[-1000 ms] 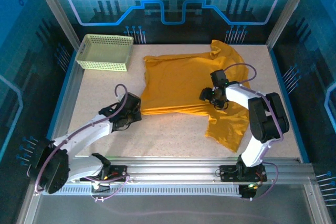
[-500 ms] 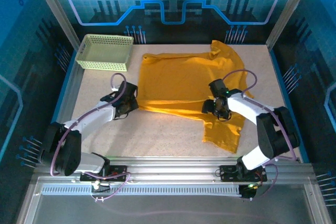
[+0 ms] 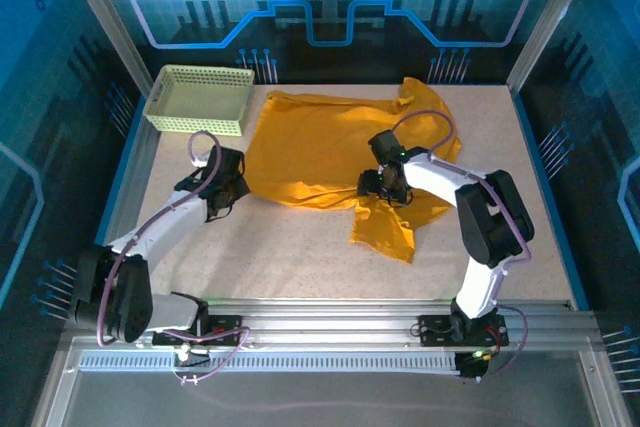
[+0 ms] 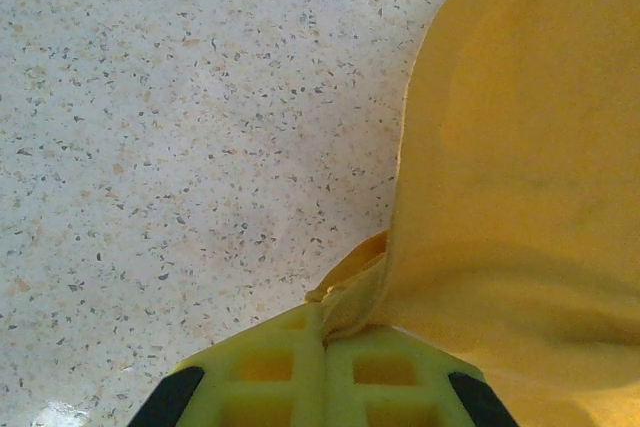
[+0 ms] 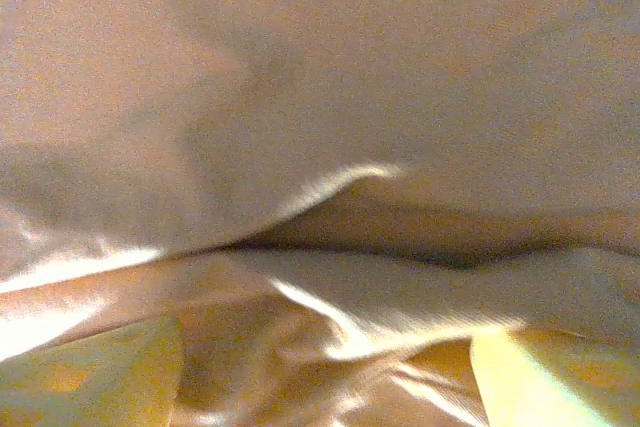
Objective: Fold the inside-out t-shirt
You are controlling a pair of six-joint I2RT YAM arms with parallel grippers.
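Observation:
The mustard inside-out t-shirt (image 3: pixel 310 147) lies rumpled across the middle of the table, plain side showing, with one flap (image 3: pixel 385 237) trailing toward the near edge. My left gripper (image 3: pixel 228 187) sits at the shirt's left lower corner. In the left wrist view it (image 4: pixel 325 322) is shut, with a bunched bit of the shirt's hem (image 4: pixel 350 292) pinched between the yellow fingers. My right gripper (image 3: pixel 385 185) is down on the middle of the shirt. In the right wrist view its fingers (image 5: pixel 90 377) stand wide apart, open, with folds of cloth (image 5: pixel 350 67) lying between and under them.
A pale yellow-green mesh basket (image 3: pixel 200 99) stands at the back left, close to the shirt's far left corner. Bare speckled tabletop (image 3: pixel 300 257) lies in front of the shirt and to the left (image 4: pixel 180 97). Blue frame walls close in the table.
My left gripper has dragged the shirt's corner left and away from me, and the shirt's left and front parts have slid left. The right gripper moved left too, and the trailing flap followed.

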